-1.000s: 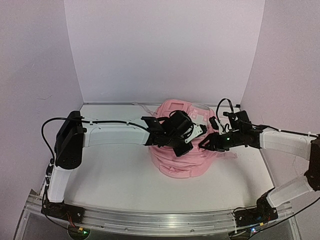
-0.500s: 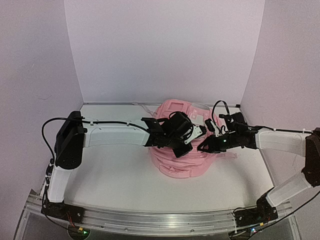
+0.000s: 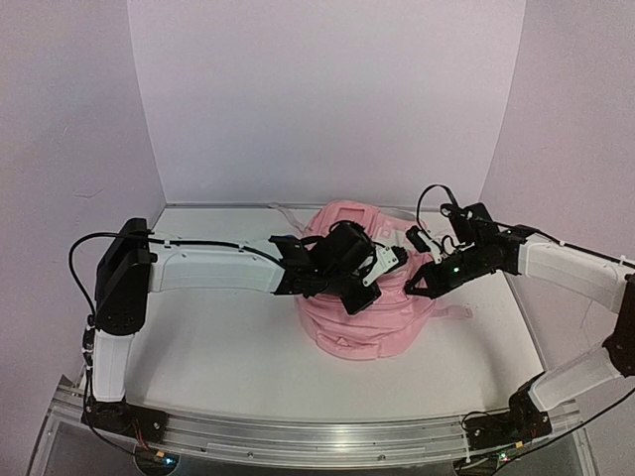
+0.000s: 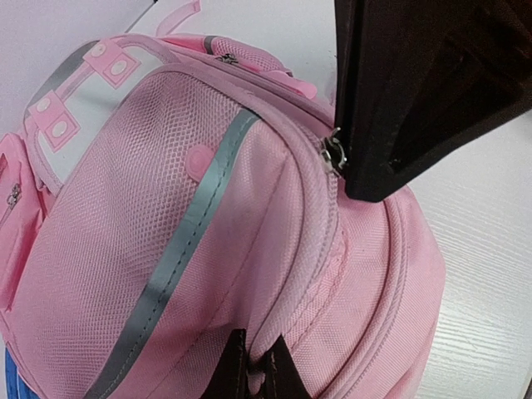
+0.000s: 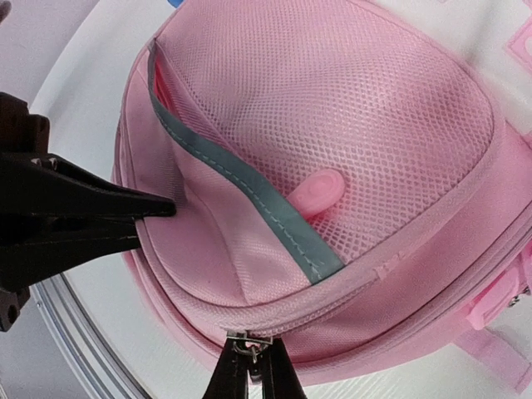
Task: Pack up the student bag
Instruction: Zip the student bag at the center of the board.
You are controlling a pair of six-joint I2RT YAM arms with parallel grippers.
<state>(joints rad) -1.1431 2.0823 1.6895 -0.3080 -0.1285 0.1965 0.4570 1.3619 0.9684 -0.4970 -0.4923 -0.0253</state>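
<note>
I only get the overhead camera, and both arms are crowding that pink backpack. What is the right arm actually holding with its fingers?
Observer: Its wrist camera shows the right fingers shut on a small metal zipper pull on the student bag.
Operator: And the left arm?
Observer: The left fingers are shut on a fold of the bag's pink fabric, near the grey strip.
Operator: Is that zip open yet?
Observer: Not that I can see. In the left wrist view, the stretch of zip beside the pull looks closed.
</note>
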